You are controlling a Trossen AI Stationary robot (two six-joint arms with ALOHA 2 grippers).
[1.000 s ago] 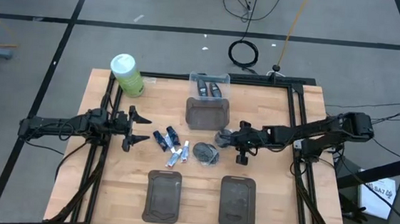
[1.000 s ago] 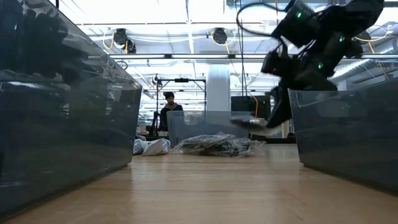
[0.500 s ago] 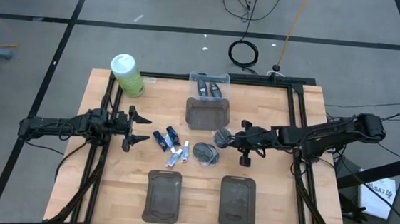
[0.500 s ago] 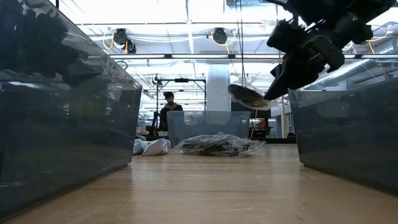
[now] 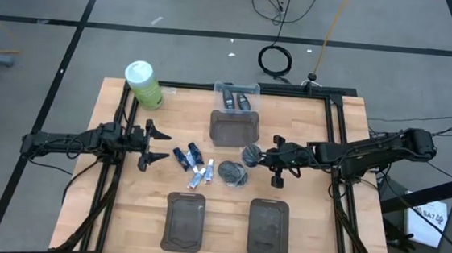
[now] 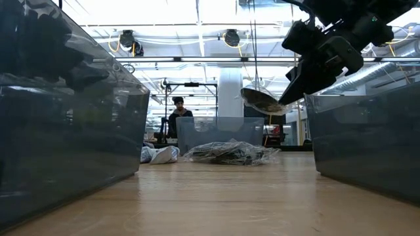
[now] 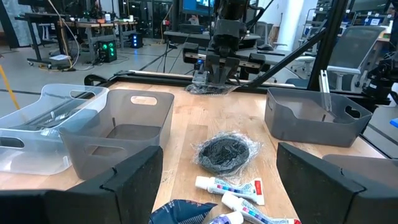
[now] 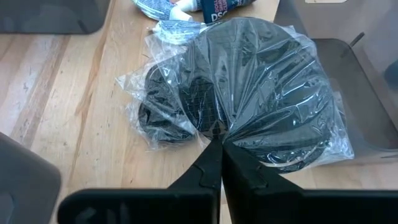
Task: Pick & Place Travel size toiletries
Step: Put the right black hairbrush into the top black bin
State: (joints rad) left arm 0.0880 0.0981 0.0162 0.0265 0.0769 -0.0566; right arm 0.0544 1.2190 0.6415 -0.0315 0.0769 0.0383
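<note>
My right gripper (image 5: 261,155) reaches in from the table's right and is shut on a round flat dark pot in clear wrap (image 8: 261,93), held above the table's middle. A second wrapped pot (image 5: 232,173) lies flat on the wood just below it. Beside that lie white-and-pale-blue mini tubes (image 5: 200,175) and dark blue mini tubes (image 5: 184,155). Small dark bottles (image 5: 236,100) lie in a clear bin at the far edge. My left gripper (image 5: 166,147) stands open at the table's left, level, pointing at the tubes and touching nothing. My right gripper pinches the held pot at its rim, on the clear wrap's edge (image 8: 219,132), between its two shut fingertips (image 8: 211,163). The fingers slant down from the table's right side. The pot (image 6: 261,100) hangs tilted ahead of the fingers, clear of the table and of the pot below.
Three dark grey trays stand around: one at the far middle (image 5: 235,129), two at the near edge (image 5: 185,220) (image 5: 269,227). A big green bottle with a white cap (image 5: 143,84) stands at the far left. A person (image 6: 178,118) stands in the room beyond.
My right gripper has gone up with the wrapped pot, which was low and nearly level over the table and now hangs higher and tilted. In the last half second it has kept still.
</note>
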